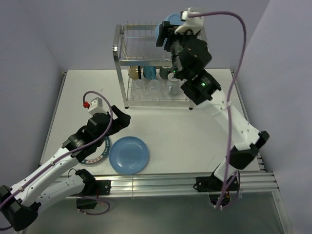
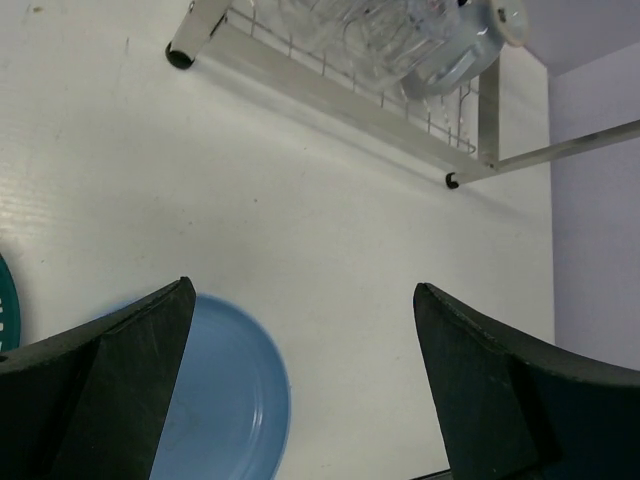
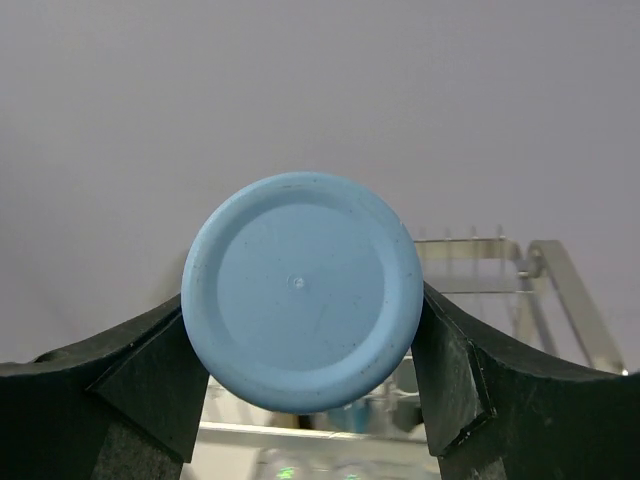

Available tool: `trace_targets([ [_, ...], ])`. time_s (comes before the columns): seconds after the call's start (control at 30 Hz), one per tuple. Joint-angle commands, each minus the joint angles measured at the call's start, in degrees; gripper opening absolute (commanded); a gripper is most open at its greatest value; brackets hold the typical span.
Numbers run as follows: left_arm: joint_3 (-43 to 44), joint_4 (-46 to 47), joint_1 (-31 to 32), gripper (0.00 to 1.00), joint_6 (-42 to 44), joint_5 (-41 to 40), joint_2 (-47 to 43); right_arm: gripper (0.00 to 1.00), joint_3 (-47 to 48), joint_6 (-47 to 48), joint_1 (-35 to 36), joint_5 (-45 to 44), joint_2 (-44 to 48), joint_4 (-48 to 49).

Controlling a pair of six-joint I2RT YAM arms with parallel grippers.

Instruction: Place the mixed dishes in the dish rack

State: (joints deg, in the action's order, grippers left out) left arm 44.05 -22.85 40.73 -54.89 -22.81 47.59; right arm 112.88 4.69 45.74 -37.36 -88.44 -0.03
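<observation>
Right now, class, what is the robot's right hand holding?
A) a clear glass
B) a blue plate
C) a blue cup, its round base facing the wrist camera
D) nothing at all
C: the right hand grips the blue cup on both sides of its round base, up by the top of the rack, while the blue plate lies on the table.
</observation>
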Motion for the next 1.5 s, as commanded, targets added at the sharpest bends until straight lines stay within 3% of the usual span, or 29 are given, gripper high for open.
trace_targets([
  [0.0, -1.2, 0.4, 0.1, 0.96, 1.2, 2.1, -0.9, 0.0, 5.9, 9.9, -4.8, -2.5, -6.0, -1.7],
  [0.43, -4.5, 1.5, 0.1, 0.93, 3.3, 6.6, 1.6, 0.0, 27.3, 5.8, -16.6, 1.9, -25.2, -11.6],
  [0.63, -4.3, -0.6, 0.1, 0.94, 1.1, 5.9, 4.6, 0.0, 23.3, 1.1, -19.4, 4.3, -25.1, -13.5],
  [0.93, -4.2, -1.0, 0.1, 0.94, 0.2, 7.8, 6.7, 0.09, 22.8, -2.0, -21.5, 5.0, -27.3, -16.4],
  [1.03, -4.1, -1.1, 0.1, 0.95, 0.4, 7.8, 7.0, 0.21, 22.6, -2.7, -21.9, 5.5, -27.7, -16.8],
  [1.07, -4.0, -1.1, 0.1, 0.95, 0.3, 7.8, 7.5, 0.33, 22.6, -2.8, -21.9, 5.6, -27.9, -16.9],
  [1.13, -3.8, -1.3, 0.1, 0.95, 0.3, 8.0, 8.2, 0.44, 23.0, -2.8, -22.0, 5.9, -28.4, -17.5],
  [1.23, -4.1, -0.8, 0.1, 0.96, 0.1, 8.2, 9.6, 0.8, 22.8, -2.7, -22.0, 5.6, -28.5, -17.9],
  [1.3, -4.2, -0.1, 0.1, 0.97, 0.3, 8.4, 10.4, 0.93, 22.6, -2.4, -22.1, 5.5, -28.3, -17.7],
  [1.37, -3.7, -0.2, 0.1, 0.98, 0.8, 7.8, 11.8, 1.0, 22.6, -2.1, -22.0, 5.4, -27.8, -17.6],
  [1.47, -2.2, -1.1, 0.1, 0.98, 1.6, 6.6, 14.5, 1.0, 21.9, -1.7, -22.0, 5.5, -26.6, -16.6],
])
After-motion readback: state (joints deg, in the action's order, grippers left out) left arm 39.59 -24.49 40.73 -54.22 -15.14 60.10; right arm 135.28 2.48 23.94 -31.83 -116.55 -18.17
